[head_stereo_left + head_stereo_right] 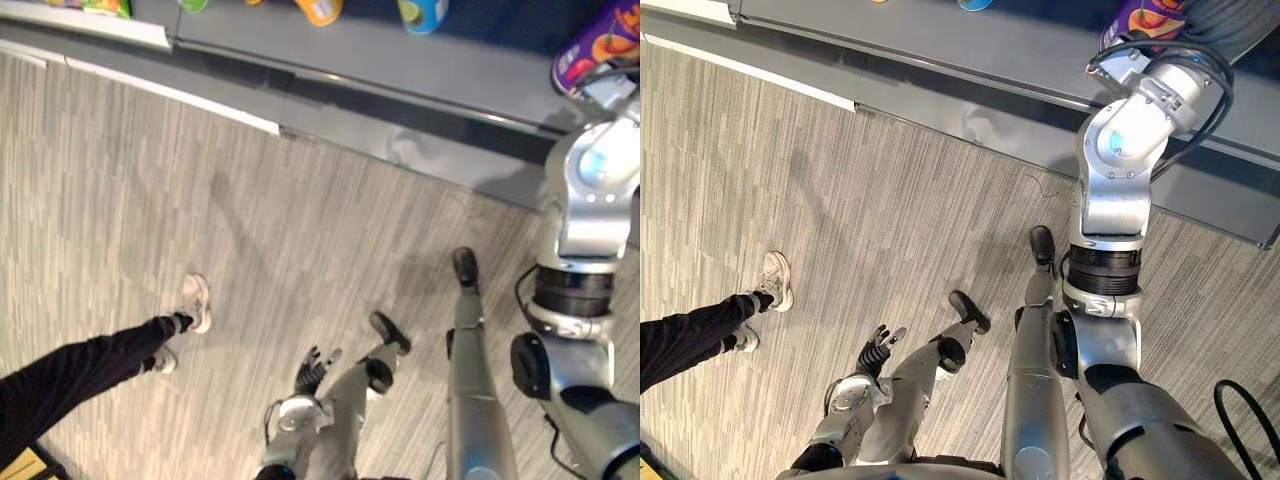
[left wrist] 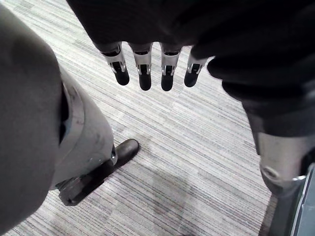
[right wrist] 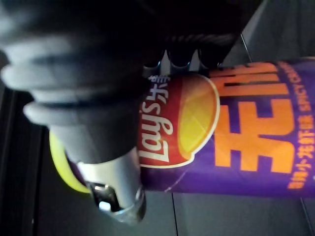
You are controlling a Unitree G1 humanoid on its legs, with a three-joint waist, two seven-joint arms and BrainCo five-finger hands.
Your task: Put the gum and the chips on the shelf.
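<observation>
Over the grey shelf [image 1: 400,70], my right robot hand [image 3: 110,177] is curled round the purple chips can [image 3: 236,128], so I should seat its base flat on bare shelf before releasing; my left robot hand [image 2: 142,69] hangs spread.

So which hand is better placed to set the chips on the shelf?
Right: the right hand grips the chips can at the shelf, while the left hand hangs low, open and empty.

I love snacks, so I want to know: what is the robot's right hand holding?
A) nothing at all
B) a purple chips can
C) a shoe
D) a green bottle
B: in the right wrist view the right hand has its thumb curled across the purple chips can.
</observation>
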